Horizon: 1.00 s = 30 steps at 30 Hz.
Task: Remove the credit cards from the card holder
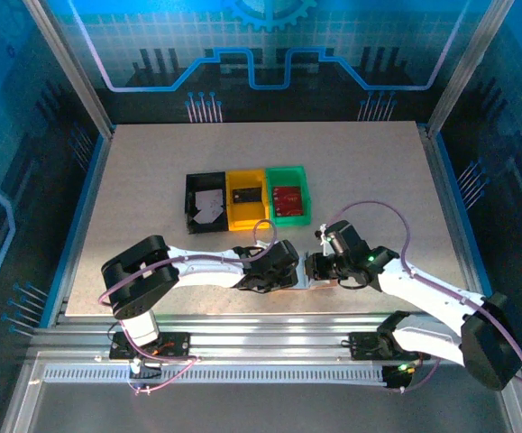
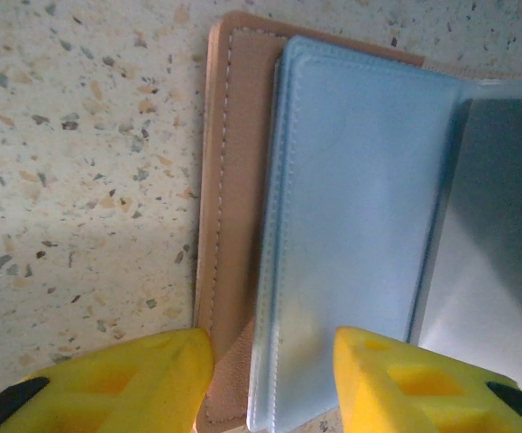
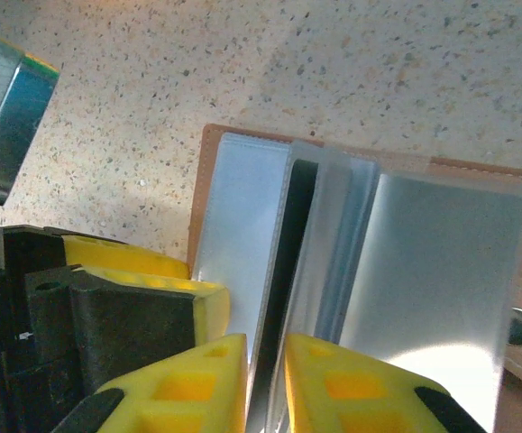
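My right claw (image 3: pixel 265 365) is narrowed onto a thin inner leaf of the open wallet (image 3: pixel 441 271), arm bent low from the right. My left claw (image 2: pixel 272 365) straddles the wallet's left flap, fingers apart, at the table's (image 1: pixel 152 180) near edge.

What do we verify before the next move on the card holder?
1. Card holder lies open on the table: ok.
2. Left gripper sits astride the cover edge with its jaws apart; firm hold: cannot tell.
3. Right gripper has its fingers nearly closed on one thin leaf: ok.
4. Whether that leaf has a card inside: cannot tell.
5. Removed credit cards lie in the black tray, yellow tray and green tray: ok.
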### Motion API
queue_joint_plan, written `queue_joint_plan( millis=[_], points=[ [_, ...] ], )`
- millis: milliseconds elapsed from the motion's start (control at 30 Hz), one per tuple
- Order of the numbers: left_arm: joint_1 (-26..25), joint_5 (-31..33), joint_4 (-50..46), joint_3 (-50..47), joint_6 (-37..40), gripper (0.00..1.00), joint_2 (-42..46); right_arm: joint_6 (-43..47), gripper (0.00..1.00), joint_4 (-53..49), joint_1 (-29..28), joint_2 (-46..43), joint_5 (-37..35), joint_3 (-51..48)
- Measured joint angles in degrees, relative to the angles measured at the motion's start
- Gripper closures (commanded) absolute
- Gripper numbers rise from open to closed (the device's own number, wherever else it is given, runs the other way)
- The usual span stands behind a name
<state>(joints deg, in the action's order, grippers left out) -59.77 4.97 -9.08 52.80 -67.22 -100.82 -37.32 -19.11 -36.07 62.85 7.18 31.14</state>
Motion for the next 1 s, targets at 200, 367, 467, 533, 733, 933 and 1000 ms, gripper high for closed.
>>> queue_joint_plan(
  millis=[200,367,467,533,733,933,1000],
  points=[
    [0.0,0.1,0.0,0.0,0.0,0.56,0.0,-0.2,0.82,1.0,0.0,0.7,0.7,0.0],
    [-0.1,0.2,0.0,0.0,0.0,0.56,0.0,-0.3,0.82,1.7,-0.3,1.0,0.8,-0.1],
    [-0.1,0.2,0.0,0.0,0.0,0.56,0.0,-0.4,0.83,2.4,-0.4,1.1,0.8,-0.3],
    [-0.1,0.2,0.0,0.0,0.0,0.56,0.0,-0.5,0.83,2.8,-0.4,1.1,0.8,-0.6],
    [-0.1,0.2,-0.1,0.1,0.0,0.56,0.0,-0.7,0.85,3.6,-0.7,1.1,0.7,-1.1],
    [-0.1,0.2,-0.1,0.1,0.0,0.56,0.0,-0.9,0.84,3.6,-0.7,0.4,0.3,-1.5],
    [-0.1,0.2,-0.1,0.1,0.0,0.56,0.0,-0.9,0.81,3.5,-0.7,0.1,0.0,-1.6]
  ],
)
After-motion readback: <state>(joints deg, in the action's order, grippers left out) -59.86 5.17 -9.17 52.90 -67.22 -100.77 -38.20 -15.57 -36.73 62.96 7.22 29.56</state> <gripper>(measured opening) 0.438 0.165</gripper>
